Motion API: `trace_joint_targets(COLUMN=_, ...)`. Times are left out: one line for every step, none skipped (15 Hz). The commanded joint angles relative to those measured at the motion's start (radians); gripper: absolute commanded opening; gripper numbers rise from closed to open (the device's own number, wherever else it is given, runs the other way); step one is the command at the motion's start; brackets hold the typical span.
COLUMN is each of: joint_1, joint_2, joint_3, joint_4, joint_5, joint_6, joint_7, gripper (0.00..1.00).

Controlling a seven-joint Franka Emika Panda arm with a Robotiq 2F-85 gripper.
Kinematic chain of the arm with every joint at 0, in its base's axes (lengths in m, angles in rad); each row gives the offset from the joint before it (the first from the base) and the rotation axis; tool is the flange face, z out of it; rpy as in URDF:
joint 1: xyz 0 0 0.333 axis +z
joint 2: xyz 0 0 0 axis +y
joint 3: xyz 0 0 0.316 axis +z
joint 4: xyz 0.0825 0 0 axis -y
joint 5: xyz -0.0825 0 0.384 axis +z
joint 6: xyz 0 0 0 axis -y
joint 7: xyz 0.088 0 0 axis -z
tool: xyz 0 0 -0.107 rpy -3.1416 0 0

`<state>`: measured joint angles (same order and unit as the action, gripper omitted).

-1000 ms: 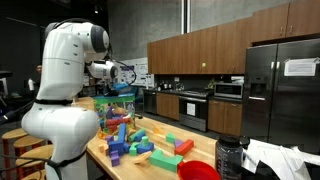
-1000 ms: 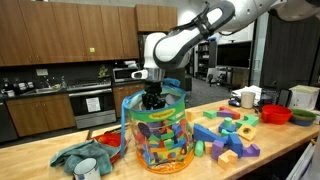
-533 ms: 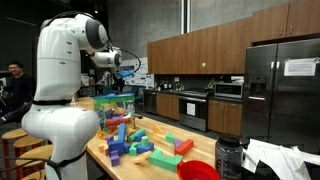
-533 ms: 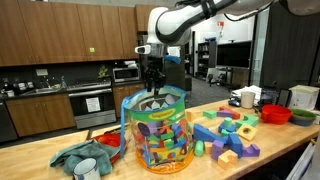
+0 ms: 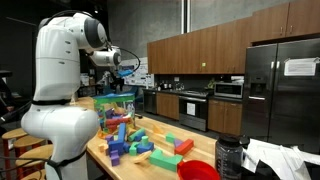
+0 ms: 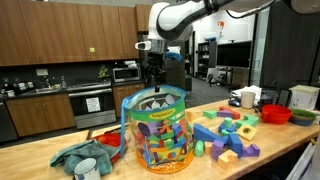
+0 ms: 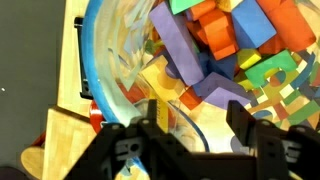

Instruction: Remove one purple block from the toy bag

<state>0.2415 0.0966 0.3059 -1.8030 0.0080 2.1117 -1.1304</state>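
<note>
Wooden counter [image 6: 30, 152]: toy bag [image 6: 158, 130] directly below jaws, apparently parted.

We call it a kitchen. Dark wood cabinets [image 5: 200, 48] run along the wall, with a counter [image 5: 185, 95] below. There's a steel fridge [image 5: 280, 90], a built-in oven [image 5: 192, 112] and a microwave [image 5: 228, 89]. Both exterior views show the same cabinet wall. A wood-top table [image 6: 285, 138] stands in front.
</note>
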Motion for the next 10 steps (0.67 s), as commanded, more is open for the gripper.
trace_joint_targets(joint_1=0.008, joint_2=0.002, joint_3=-0.006, joint_4=0.006, joint_5=-0.001, joint_6=-0.005, joint_7=0.002, gripper=0.95)
trace_joint_targets(joint_1=0.009, joint_2=0.002, joint_3=-0.005, joint_4=0.002, joint_5=0.0, joint_6=-0.005, joint_7=0.004, gripper=0.94)
trace_joint_targets(joint_1=0.01, joint_2=0.002, joint_3=-0.004, joint_4=-0.001, joint_5=0.004, joint_6=-0.004, joint_7=0.007, gripper=0.95)
trace_joint_targets(joint_1=0.012, joint_2=0.003, joint_3=-0.002, joint_4=-0.003, joint_5=0.008, joint_6=-0.005, joint_7=0.009, gripper=0.99)
trace_joint_targets(joint_1=0.015, joint_2=0.004, joint_3=0.0, joint_4=-0.004, joint_5=0.011, joint_6=-0.006, joint_7=0.012, gripper=1.0)
trace_joint_targets(joint_1=0.019, joint_2=0.006, joint_3=0.002, joint_4=-0.006, joint_5=0.014, joint_6=-0.004, joint_7=0.017, gripper=1.0)
trace_joint_targets(joint_1=0.022, joint_2=0.009, joint_3=0.004, joint_4=-0.008, joint_5=0.017, joint_6=-0.004, joint_7=0.023, gripper=1.0)
trace_joint_targets(joint_1=0.025, joint_2=0.011, joint_3=0.006, joint_4=-0.011, joint_5=0.021, joint_6=-0.008, joint_7=0.026, gripper=1.0)
trace_joint_targets(joint_1=0.028, joint_2=0.013, joint_3=0.008, joint_4=-0.014, joint_5=0.023, joint_6=-0.008, joint_7=0.031, gripper=1.0)
trace_joint_targets(joint_1=0.031, joint_2=0.014, joint_3=0.01, joint_4=-0.017, joint_5=0.028, joint_6=-0.012, joint_7=0.034, gripper=1.0)
